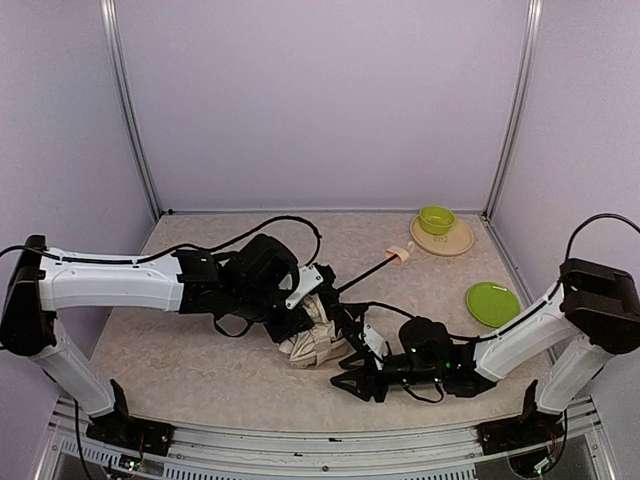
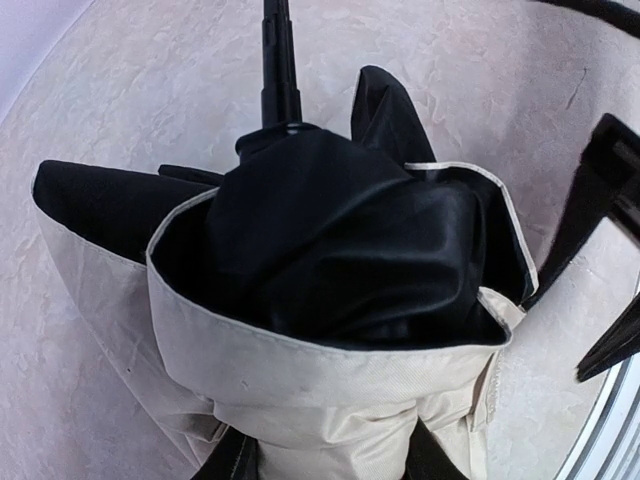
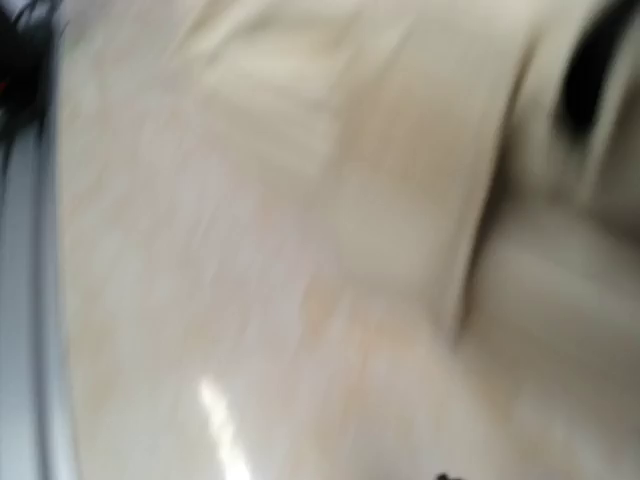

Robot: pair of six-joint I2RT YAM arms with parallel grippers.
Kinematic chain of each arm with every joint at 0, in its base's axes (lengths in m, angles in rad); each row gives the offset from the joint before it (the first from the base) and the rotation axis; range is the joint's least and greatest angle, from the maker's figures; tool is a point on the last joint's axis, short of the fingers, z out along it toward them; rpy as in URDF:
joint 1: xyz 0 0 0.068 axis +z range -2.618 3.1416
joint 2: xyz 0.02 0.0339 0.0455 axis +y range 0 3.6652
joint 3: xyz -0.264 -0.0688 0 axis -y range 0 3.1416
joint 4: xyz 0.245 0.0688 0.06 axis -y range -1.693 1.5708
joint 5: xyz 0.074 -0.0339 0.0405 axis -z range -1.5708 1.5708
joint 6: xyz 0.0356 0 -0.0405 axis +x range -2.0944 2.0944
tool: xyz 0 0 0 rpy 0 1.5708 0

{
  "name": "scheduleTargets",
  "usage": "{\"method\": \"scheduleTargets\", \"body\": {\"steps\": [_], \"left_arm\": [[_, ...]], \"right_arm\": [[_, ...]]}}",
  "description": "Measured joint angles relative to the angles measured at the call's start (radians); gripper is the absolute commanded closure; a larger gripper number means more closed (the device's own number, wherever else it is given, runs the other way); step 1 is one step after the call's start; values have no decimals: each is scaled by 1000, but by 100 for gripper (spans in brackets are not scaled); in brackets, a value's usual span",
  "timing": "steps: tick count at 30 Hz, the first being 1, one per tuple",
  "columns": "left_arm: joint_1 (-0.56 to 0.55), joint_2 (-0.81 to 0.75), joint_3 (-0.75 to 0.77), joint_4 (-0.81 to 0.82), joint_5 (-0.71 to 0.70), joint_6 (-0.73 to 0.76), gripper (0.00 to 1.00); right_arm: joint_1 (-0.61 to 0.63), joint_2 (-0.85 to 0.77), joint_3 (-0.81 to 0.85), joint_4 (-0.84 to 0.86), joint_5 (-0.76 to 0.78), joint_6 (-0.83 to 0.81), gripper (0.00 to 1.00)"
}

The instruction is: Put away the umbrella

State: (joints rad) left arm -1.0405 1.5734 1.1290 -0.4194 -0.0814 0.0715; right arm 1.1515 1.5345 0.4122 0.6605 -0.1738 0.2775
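The umbrella (image 1: 316, 340) lies mid-table as a bunched cream bundle. Its thin black shaft (image 1: 362, 275) runs up-right to the small beige handle (image 1: 400, 254). My left gripper (image 1: 303, 325) is shut on the bundle's near end. In the left wrist view the cream fabric (image 2: 300, 370) with black lining (image 2: 340, 240) fills the frame, and the shaft (image 2: 280, 70) points away. My right gripper (image 1: 352, 385) hovers low just right of the bundle, touching nothing. Its black fingers (image 2: 595, 195) show spread apart. The right wrist view is motion-blurred; pale table, fabric and the grey metal rail show.
A green bowl (image 1: 436, 219) sits on a tan plate (image 1: 455, 243) at the back right. A green plate (image 1: 492, 303) lies at the right. Lilac walls enclose the table. A metal rail (image 1: 320, 440) runs along the near edge.
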Motion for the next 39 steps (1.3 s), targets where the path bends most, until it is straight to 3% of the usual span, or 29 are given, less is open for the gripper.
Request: {"method": "scheduleTargets", "body": {"steps": [4, 9, 20, 25, 27, 29, 30, 35, 39], "left_arm": [[-21, -1, -11, 8, -15, -16, 100], [2, -34, -60, 16, -24, -50, 100], [42, -139, -61, 31, 25, -67, 100], [45, -150, -60, 31, 45, -67, 100], [46, -158, -57, 27, 53, -67, 100], [47, -165, -49, 27, 68, -63, 100], [47, -169, -45, 27, 78, -61, 100], [47, -201, -37, 23, 113, -44, 100], [51, -230, -19, -4, 137, -27, 100]], "right_arm": [[-1, 195, 97, 193, 50, 68, 44], [-1, 275, 114, 327, 67, 108, 39], [22, 373, 216, 447, 35, -36, 45], [24, 375, 182, 531, 64, -68, 44], [24, 381, 171, 550, 68, -75, 56], [24, 386, 167, 562, 71, -84, 77], [23, 388, 166, 567, 70, -89, 83], [22, 389, 164, 595, 46, -127, 100], [21, 387, 156, 597, 16, -157, 100]]}}
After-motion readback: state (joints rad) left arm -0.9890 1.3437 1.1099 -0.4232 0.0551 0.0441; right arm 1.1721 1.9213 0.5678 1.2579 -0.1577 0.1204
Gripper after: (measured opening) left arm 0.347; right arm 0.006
